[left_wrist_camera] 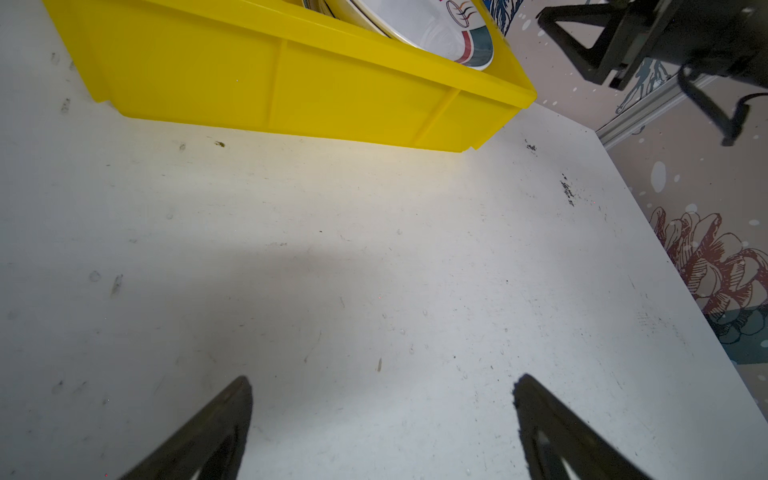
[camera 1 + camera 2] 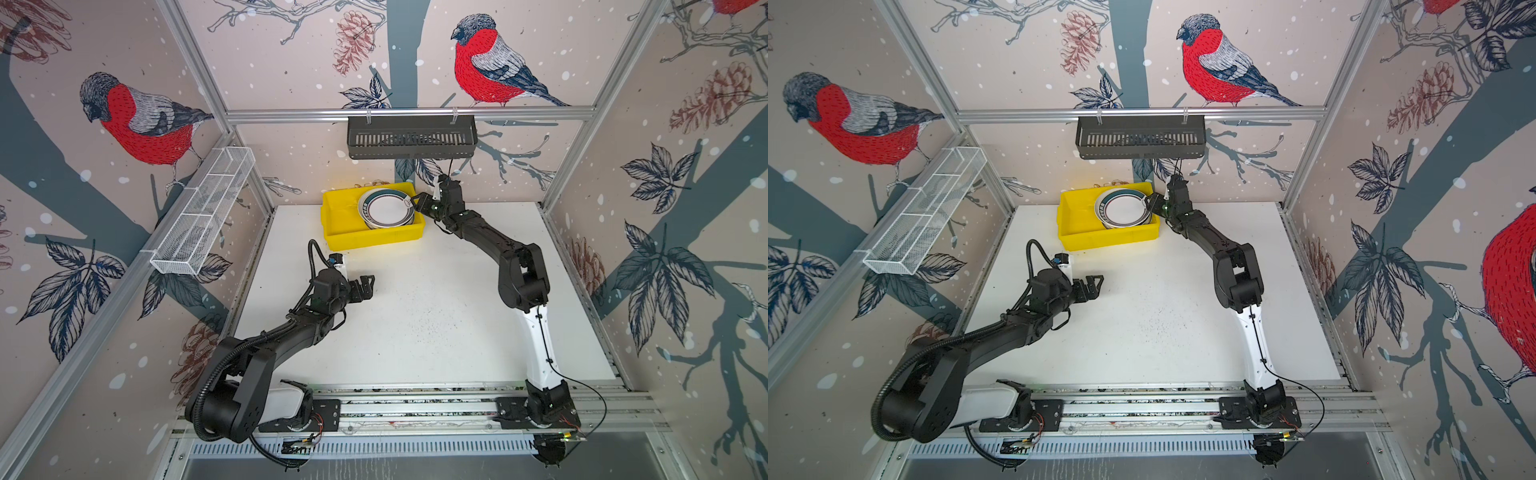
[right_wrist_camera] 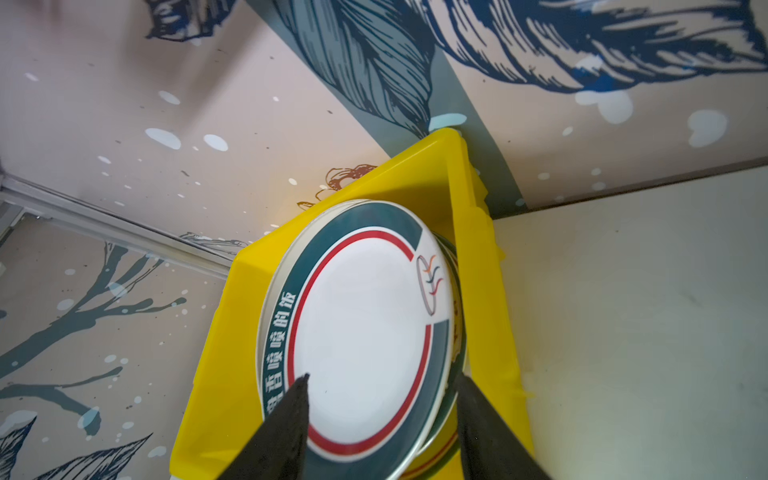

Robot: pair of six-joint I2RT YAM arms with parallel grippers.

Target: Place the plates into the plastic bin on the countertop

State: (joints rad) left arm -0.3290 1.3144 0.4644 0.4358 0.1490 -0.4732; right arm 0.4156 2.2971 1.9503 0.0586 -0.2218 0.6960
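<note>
Countertop: yellow plastic bin at far edge, below dark slotted basket. Plates stacked inside; top rim shows white Chinese lettering, red ring, small logo. Right gripper half-open astride stack edge, gripping nothing; left gripper wide, empty.

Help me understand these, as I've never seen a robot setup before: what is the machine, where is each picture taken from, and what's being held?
Two robot arms work over one white countertop. The two wide pictures look down from a twin camera overhead. The close-ups come from a camera on each arm's wrist. On the countertop stands a yellow plastic bin with a stack of plates inside. The right pincer is open, its jaws either side of the rim of the top plate, gripping nothing. The left pincer hangs open above the countertop, holding nothing. A dark basket and a mesh tray hang on the walls.
</note>
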